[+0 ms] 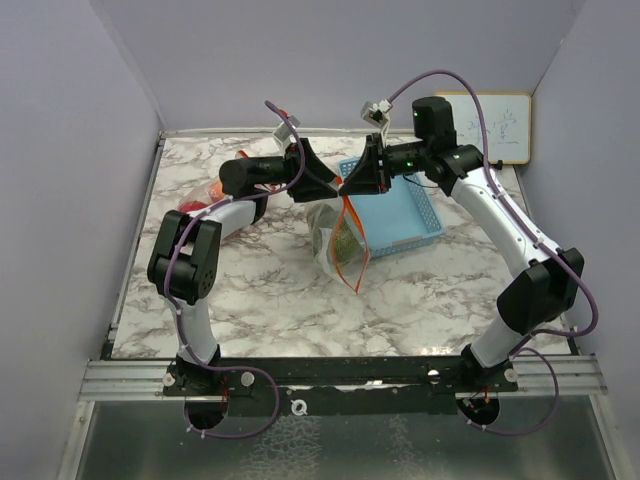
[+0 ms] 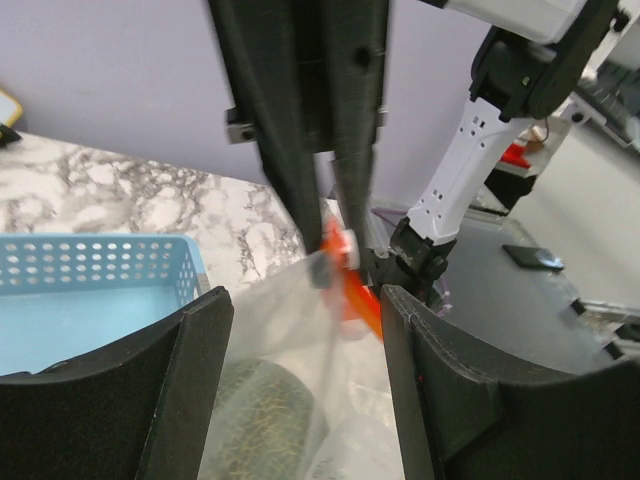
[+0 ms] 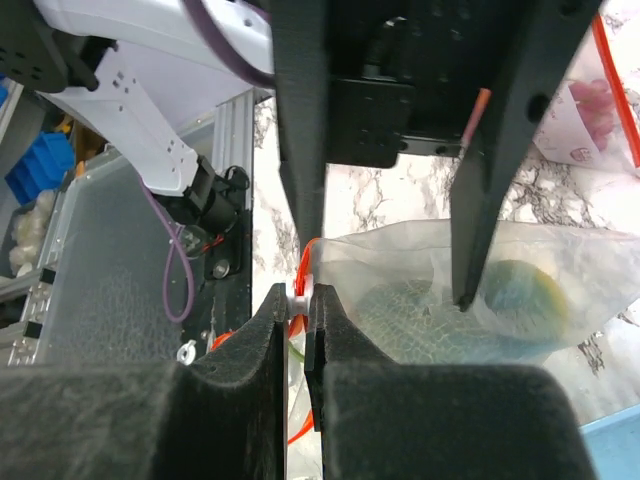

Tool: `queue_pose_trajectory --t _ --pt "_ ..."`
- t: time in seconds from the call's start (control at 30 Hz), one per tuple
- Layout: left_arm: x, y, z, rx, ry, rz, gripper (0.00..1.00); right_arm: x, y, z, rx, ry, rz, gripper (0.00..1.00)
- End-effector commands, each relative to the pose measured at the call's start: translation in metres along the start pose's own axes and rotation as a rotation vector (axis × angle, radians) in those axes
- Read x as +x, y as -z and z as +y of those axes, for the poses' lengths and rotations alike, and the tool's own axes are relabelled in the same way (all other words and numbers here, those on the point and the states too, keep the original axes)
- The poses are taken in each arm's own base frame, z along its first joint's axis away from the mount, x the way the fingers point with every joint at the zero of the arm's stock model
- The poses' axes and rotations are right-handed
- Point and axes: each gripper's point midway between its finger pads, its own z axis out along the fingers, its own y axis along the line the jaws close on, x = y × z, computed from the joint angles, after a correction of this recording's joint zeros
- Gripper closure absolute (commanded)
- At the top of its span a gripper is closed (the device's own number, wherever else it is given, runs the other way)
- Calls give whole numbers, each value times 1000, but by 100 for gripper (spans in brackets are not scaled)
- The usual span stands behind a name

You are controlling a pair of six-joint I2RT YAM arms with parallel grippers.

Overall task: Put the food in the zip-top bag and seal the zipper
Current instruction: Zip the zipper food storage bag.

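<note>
Right claw point(image 3: 297, 301) on bag point(image 3: 400, 262) zipper edge

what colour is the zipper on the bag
Orange; the zipper shows best in the top external view.
</note>
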Motion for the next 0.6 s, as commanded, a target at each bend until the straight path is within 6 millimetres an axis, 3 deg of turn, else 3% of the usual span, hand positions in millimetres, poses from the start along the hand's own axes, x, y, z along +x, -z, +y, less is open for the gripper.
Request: queue_pose_trajectory --t 0.0,0.07,0.2,0.3,0.57 --pt "-14 -7 -26 90 -157 -16 38 -18 7 32 -62 58 -21 95" --pt "-13 -9 -28 97 -156 -10 46 -19 7 31 -58 57 -21 95" --pt "1 -17 -34 123 -131 49 72 -22 7 32 -58 58 -22 95" --pt "5 -20 -38 133 -133 63 100 -23 7 28 -34 56 -22 95" --pt "-27 0 -29 25 -138 4 100 -8 16 -23 273 18 29 95"
